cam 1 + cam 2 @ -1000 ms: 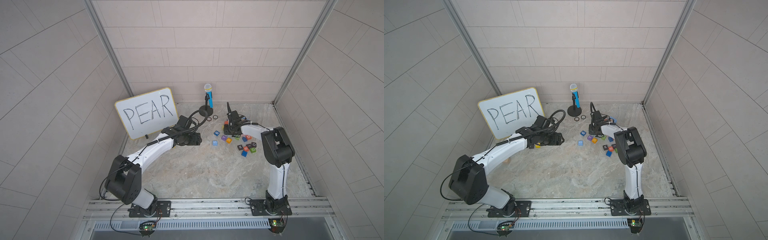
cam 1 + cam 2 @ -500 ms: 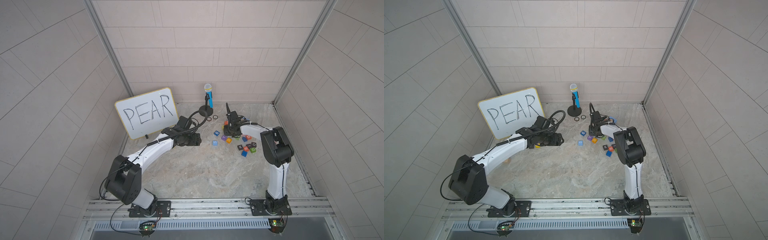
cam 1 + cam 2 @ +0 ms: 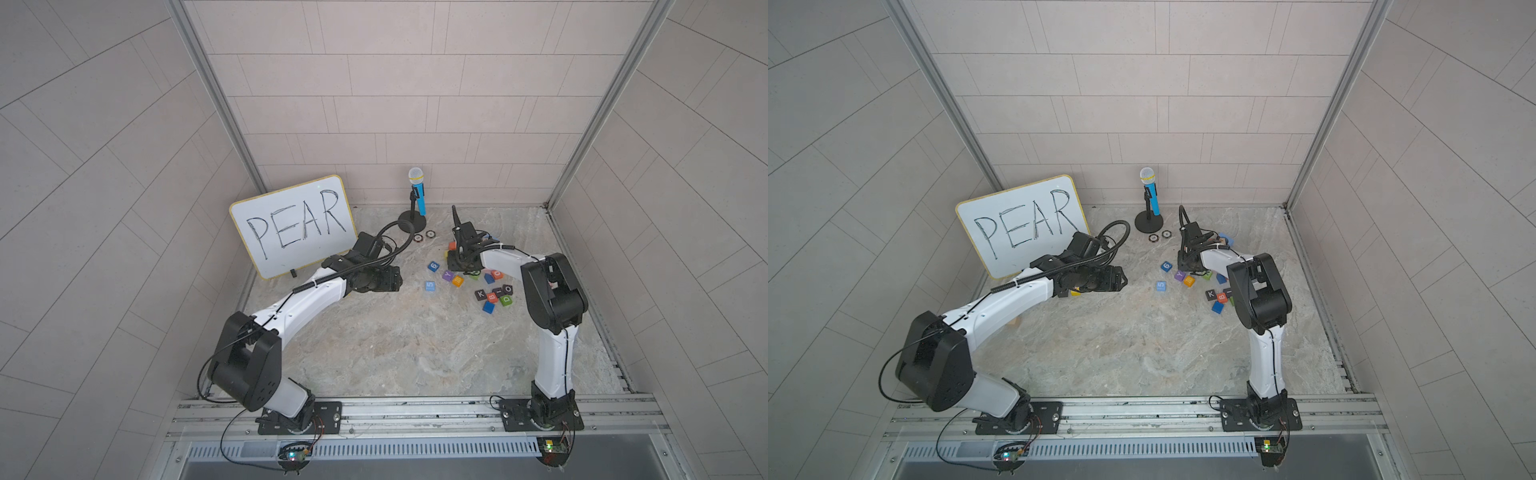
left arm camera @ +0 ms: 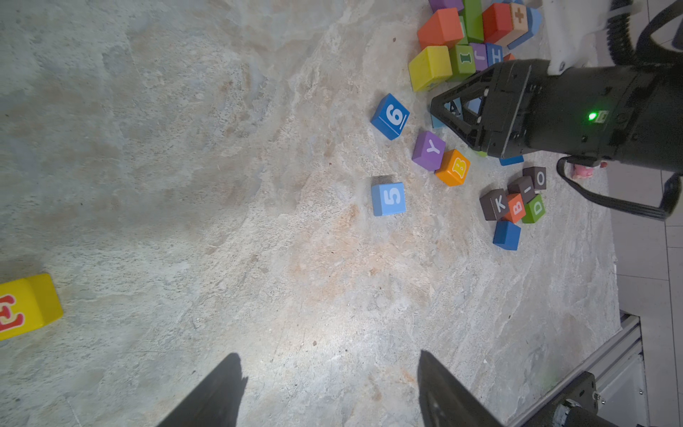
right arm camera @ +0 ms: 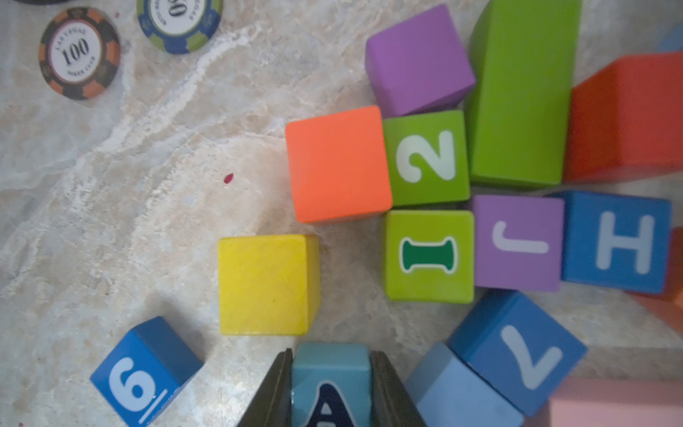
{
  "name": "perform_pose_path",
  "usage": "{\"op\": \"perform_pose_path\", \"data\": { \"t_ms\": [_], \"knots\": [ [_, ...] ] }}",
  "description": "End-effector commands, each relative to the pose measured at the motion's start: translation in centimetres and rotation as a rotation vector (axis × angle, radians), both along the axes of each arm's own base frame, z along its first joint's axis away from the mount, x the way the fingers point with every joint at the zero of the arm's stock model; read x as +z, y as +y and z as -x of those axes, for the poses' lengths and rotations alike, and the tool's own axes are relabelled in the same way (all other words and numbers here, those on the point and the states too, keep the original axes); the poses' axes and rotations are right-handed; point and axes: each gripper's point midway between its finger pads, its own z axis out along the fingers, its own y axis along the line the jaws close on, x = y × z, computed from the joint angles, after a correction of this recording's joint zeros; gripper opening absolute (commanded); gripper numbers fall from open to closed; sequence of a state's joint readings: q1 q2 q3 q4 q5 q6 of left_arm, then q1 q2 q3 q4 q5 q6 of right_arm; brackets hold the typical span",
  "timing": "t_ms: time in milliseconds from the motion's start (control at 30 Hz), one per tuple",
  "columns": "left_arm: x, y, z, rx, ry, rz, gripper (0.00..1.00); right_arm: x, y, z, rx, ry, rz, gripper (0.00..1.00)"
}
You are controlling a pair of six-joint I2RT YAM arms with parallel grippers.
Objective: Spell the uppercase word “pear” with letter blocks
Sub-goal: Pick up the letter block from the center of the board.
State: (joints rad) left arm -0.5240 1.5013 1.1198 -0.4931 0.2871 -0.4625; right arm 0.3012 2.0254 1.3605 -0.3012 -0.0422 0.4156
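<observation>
**Right end effector closes on the blue A block**
Over the last second the right end effector draws its jaws in from a slight gap. Its two dark fingers now press flat against opposite sides of the blue A block. The block sits low at the edge of the pile, just beside the plain yellow cube and the blue 7 block. Whether it has left the table I cannot tell.
</observation>
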Motion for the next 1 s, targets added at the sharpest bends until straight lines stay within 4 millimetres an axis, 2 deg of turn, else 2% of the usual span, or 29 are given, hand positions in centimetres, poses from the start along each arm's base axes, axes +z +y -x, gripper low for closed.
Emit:
{"op": "perform_pose_path", "data": {
  "t_ms": [0,233,700,967],
  "knots": [
    [0.4,0.4,0.2,0.006,-0.02,-0.005,0.78,0.5,-0.1,0.1,-0.011,0.002,0.018,0.3],
    [0.2,0.7,0.2,0.017,-0.017,-0.015,0.78,1.4,-0.2,0.1,-0.016,-0.006,0.014,0.3],
    [0.7,1.8,0.8,0.031,-0.02,-0.019,0.78,5.7,0.0,0.6,-0.021,-0.07,-0.006,0.29],
    [1.6,3.5,1.3,0.069,-0.046,-0.033,0.78,8.6,2.4,2.3,0.029,-0.109,-0.007,0.28]
  ]
}}
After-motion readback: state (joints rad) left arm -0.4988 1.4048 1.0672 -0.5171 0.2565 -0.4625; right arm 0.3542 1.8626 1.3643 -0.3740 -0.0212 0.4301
